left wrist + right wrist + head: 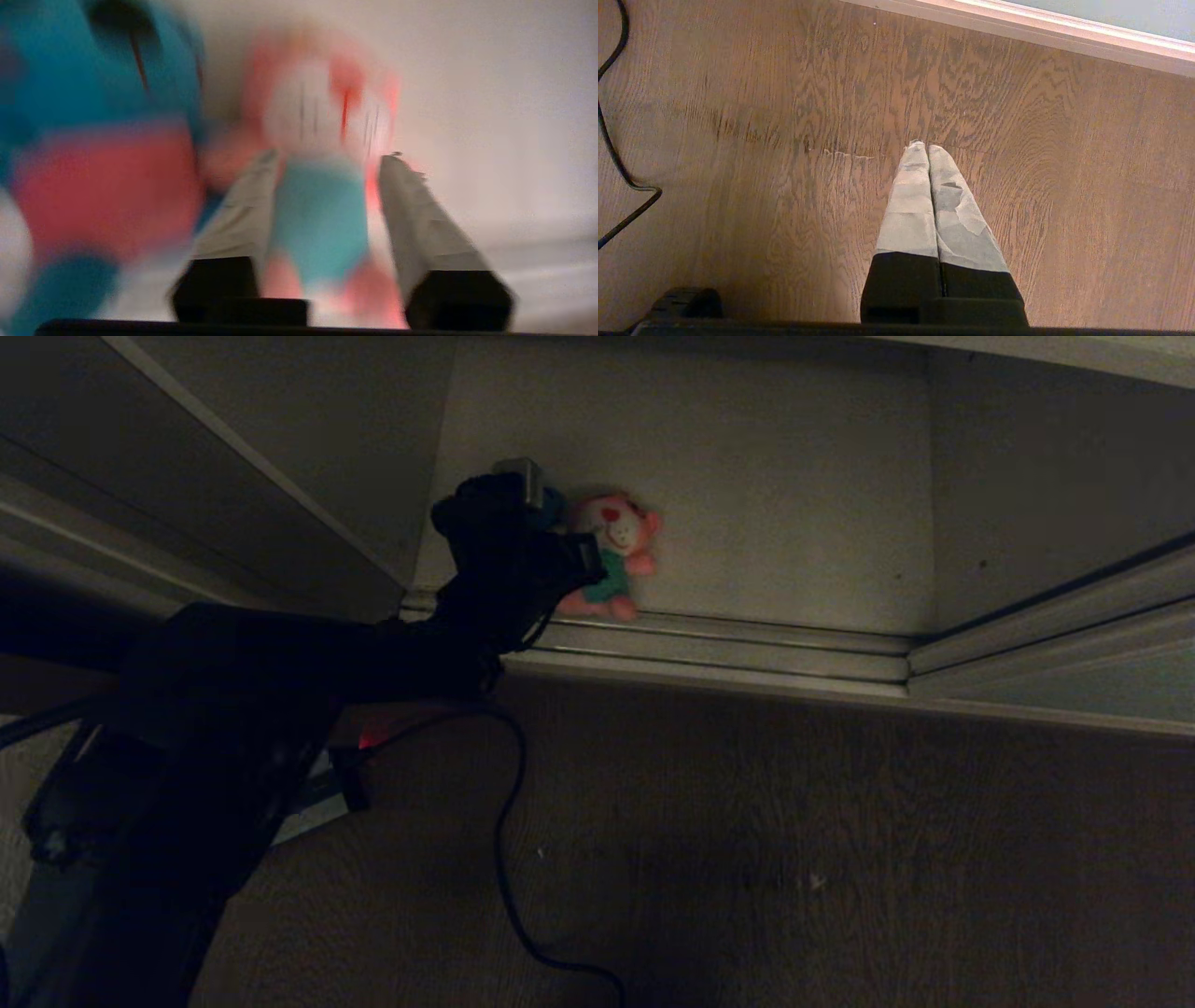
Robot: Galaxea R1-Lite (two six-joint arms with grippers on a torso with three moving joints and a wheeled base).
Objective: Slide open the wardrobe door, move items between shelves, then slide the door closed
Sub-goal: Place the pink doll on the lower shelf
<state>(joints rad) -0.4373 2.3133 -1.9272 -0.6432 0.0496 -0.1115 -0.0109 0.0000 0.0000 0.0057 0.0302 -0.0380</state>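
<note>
Shelf board (pixel 794 504) at the wardrobe's bottom carried the pink plush toy (pixel 611 555) near its front edge, and the left gripper (pixel 327 156) straddled its body with fingers half-closed around it; a slipping grip could have knocked over the teal bear (pixel 98 140) just beside it. Only the left wrist view showed much of that bear; the right gripper (pixel 924 147), fingers pressed together, appeared solely in its own view over the wooden floor (pixel 738 140).

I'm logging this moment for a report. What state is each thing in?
Left gripper: fingers either side of the pink plush toy, grip unclear.
Pink plush toy: lying on the bottom shelf.
Teal bear: beside the pink toy.
Right gripper: shut, empty, above the wooden floor.
Sliding wardrobe door: open.
</note>
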